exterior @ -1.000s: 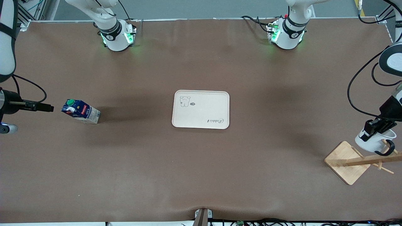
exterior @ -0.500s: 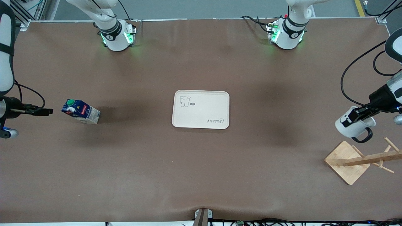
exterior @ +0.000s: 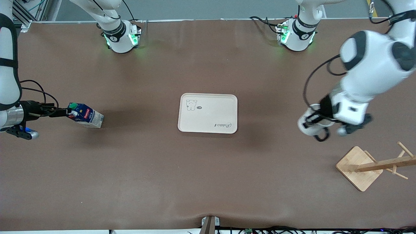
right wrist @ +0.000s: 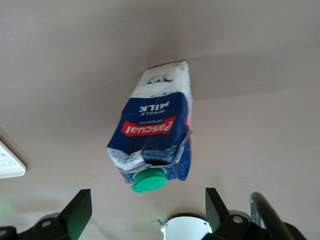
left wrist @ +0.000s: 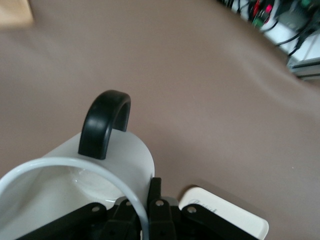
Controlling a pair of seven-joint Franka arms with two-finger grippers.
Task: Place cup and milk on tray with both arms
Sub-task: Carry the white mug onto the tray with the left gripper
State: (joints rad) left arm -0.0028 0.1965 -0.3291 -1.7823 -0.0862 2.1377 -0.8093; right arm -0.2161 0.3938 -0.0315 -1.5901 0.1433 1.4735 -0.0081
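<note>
My left gripper [exterior: 313, 122] carries the small white mug with the black handle [exterior: 311, 127]; my right gripper [exterior: 63, 112] stands wide open at the small dark blue and white milk carton with the red label and green screw cap [exterior: 84, 115].

My left fingers [left wrist: 156, 210] are clamped on the mug's rim, one inside and one outside, and the mug hangs in the air over bare brown table [exterior: 208, 175] between the flat cream rectangular tray with rounded corners [exterior: 208, 113] and the square wooden rack base [exterior: 359, 168]; a corner of the tray shows under my left jaws in the left wrist view; the carton stands on the table toward the right arm's end, well apart from the tray, its cap end toward my right gripper; my right fingers [right wrist: 77, 212] are spread to either side of the cap and hold nothing; the tray lies mid-table with nothing on it.
</note>
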